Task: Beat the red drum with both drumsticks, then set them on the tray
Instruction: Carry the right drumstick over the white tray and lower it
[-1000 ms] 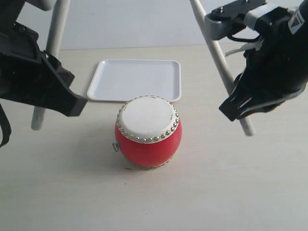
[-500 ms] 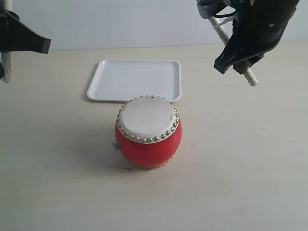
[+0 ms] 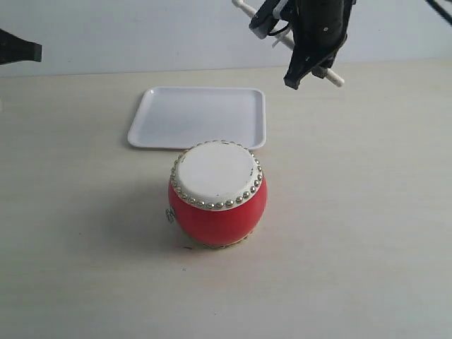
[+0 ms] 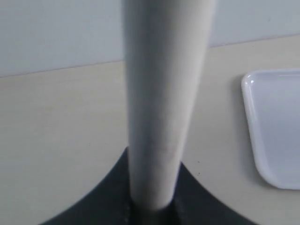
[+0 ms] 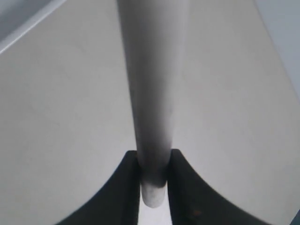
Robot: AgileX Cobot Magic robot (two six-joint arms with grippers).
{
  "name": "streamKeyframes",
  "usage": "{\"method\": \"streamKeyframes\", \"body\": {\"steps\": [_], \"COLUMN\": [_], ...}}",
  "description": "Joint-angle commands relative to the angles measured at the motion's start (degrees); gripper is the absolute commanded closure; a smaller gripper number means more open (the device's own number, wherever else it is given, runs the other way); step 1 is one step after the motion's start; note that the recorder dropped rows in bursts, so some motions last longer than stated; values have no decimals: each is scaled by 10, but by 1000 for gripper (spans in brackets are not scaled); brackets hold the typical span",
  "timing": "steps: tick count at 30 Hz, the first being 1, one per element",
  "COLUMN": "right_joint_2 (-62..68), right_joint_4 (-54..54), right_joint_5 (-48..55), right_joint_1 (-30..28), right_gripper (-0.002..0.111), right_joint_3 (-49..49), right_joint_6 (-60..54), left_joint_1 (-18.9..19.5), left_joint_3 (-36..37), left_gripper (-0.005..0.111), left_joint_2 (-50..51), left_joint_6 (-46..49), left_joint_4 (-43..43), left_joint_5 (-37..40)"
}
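The left gripper [image 4: 152,206] pinches 1 drumstick [image 4: 164,93], the right gripper [image 5: 153,176] the other drumstick [image 5: 152,70]. The red drum [image 3: 217,194] sits well apart from both, between them. Either drumstick could pivot in its pinch and strike off-centre.

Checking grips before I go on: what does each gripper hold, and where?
Left gripper clamps a drumstick, the held part hidden between the jaws. Right gripper clamps the other drumstick near one end, which pokes just past its fingers.

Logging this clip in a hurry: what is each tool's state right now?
Left tool: closed, holding a drumstick.
Right tool: closed, holding the other drumstick.
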Motion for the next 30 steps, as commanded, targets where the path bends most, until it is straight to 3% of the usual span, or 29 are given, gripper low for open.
{"method": "streamKeyframes", "body": {"steps": [1,6,9,13,21,30], "right_joint_2": [63,120,134,147,160,160], "right_joint_4": [-6,0,1,-5,-2,114], "right_joint_5": [6,-22,-72,-130,-123,-156], "right_joint_1": [12,47,66,81,81,52], "right_gripper": [108,108,108,108,108,108], "right_joint_3": [-90,-172,-182,-182,-182,-182], "right_joint_6": [-70,-255,-279,-278,-251,-236], "left_joint_1": [2,2,2,2,2,2], "left_joint_3": [-8,-8,-8,-8,-8,-8], "left_gripper": [107,107,107,107,107,107], "left_joint_2": [1,1,1,1,1,1], "left_joint_6": [8,8,8,11,17,28], "left_joint_4": [-7,-11,-13,-17,-22,-35], "left_joint_5": [-21,-19,-17,-17,-14,-10]}}
